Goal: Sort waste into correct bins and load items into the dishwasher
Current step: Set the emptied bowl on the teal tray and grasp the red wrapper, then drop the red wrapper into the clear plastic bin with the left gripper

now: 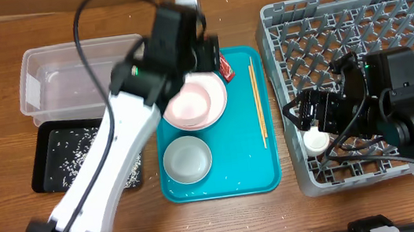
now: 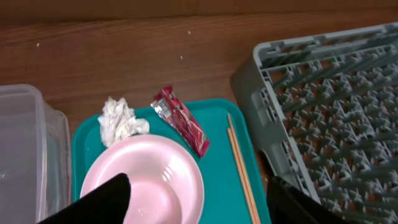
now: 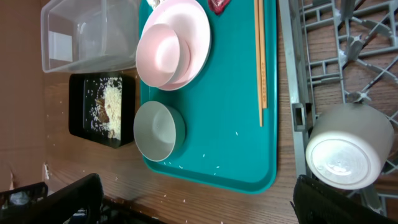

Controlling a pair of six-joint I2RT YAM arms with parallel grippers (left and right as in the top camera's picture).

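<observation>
My left gripper is open and empty, hovering over the pale pink bowl and plate on the teal tray. A crumpled white tissue and a red wrapper lie at the tray's far edge. Chopsticks lie along its right side, and a white bowl sits at its near end. My right gripper is open and empty above the grey dish rack. A small white cup stands upside down in the rack.
A clear tub stands at the back left. In front of it is a black tray holding rice and brown scraps. Loose rice grains lie on the teal tray and on the wooden table.
</observation>
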